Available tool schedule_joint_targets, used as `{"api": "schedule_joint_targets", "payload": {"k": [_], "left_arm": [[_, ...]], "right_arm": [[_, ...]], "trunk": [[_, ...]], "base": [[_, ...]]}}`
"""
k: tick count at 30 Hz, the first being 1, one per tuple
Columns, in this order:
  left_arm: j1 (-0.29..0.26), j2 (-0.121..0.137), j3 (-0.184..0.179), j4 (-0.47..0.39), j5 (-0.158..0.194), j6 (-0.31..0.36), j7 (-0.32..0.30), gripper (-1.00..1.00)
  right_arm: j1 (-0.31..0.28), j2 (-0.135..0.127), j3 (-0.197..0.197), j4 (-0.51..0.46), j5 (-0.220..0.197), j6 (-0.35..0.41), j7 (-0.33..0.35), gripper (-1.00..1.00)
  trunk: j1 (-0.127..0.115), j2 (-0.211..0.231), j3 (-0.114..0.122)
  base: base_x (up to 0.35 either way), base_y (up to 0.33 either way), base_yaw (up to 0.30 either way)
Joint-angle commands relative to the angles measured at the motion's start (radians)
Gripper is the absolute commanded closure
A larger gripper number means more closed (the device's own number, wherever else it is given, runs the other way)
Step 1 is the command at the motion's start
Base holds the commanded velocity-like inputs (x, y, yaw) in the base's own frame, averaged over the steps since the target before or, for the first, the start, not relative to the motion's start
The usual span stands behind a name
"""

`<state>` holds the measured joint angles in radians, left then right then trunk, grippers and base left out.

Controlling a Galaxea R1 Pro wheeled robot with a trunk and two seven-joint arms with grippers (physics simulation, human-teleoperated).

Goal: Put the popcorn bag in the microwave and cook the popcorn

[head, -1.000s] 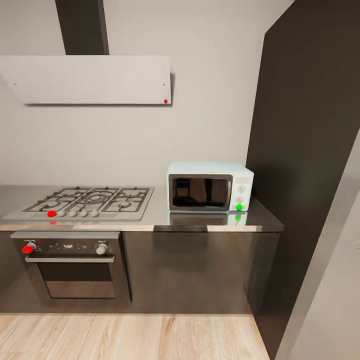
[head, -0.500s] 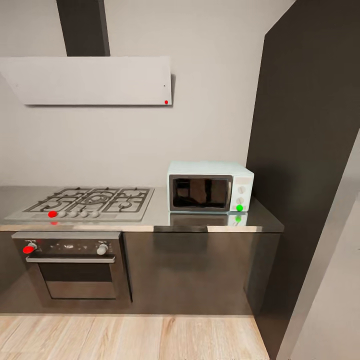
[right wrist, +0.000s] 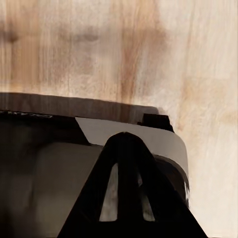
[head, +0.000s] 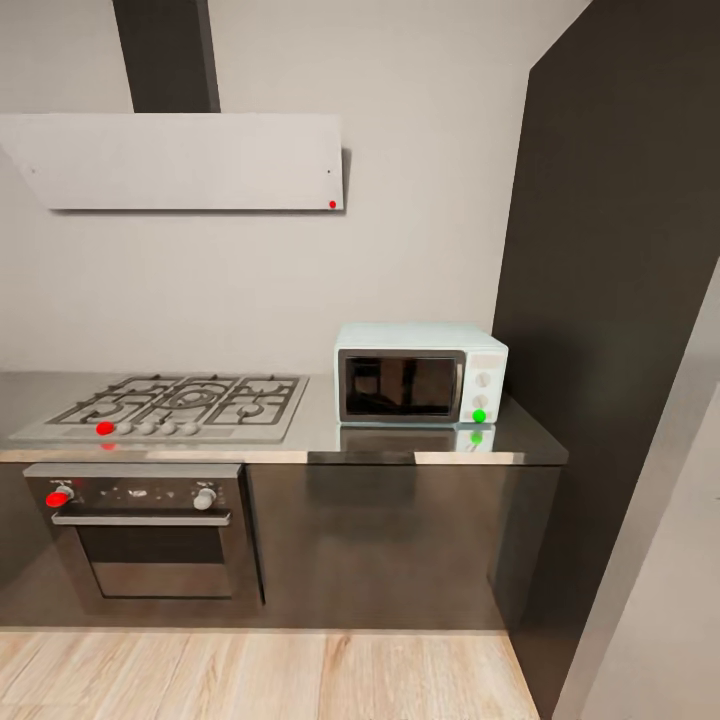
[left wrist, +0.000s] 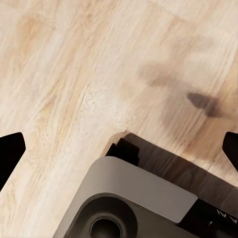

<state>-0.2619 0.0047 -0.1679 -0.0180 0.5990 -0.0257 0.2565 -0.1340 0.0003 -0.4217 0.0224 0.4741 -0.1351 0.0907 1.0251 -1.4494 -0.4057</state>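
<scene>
The microwave (head: pixel 420 372) sits at the right end of the table (head: pixel 320 430), close to the tall dark cabinet (head: pixel 620 330) on its right. Its door is closed, and through the dark glass I can make out only reflections, so what is inside it I cannot tell. A green dot marks the lower knob on its white panel (the glossy table mirrors it just below). To the left of the microwave, apart from it, lies the steel gas hob (head: pixel 175 403) with a red dot by its leftmost knob. Under the hob is the built-in oven (head: pixel 150 535), door closed, with another red dot at its left knob. A pale extractor hood (head: pixel 185 160) hangs on the wall above the hob. I see no bag on the stretch of table in front of me.

Down low, the left claw (left wrist: pixel 119 148) is spread wide, its dark fingertips (left wrist: pixel 10 153) at opposite edges of the wrist view, with wooden floor (left wrist: pixel 74 74) and part of the robot's grey base (left wrist: pixel 134 198) beneath. The right claw (right wrist: pixel 126 193) looks pressed together, pinching nothing, above the base and floor.
</scene>
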Motion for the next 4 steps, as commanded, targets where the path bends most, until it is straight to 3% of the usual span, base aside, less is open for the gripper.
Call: {"api": "schedule_joint_targets", "payload": {"k": [1,4], "left_arm": [[0.0,0.0,-0.008,0.0,0.01,-0.002,0.003,-1.0],[0.0,0.0,-0.008,0.0,0.009,-0.002,0.003,-1.0]], "right_arm": [[-0.001,0.003,-0.007,0.002,0.007,-0.006,0.001,1.0],[-0.001,0.005,-0.006,0.002,0.007,-0.006,0.001,1.0]], "trunk": [[0.0,-0.001,-0.001],[0.0,-0.001,-0.001]], "base": [[0.0,0.0,0.0],[0.0,0.0,0.0]]}}
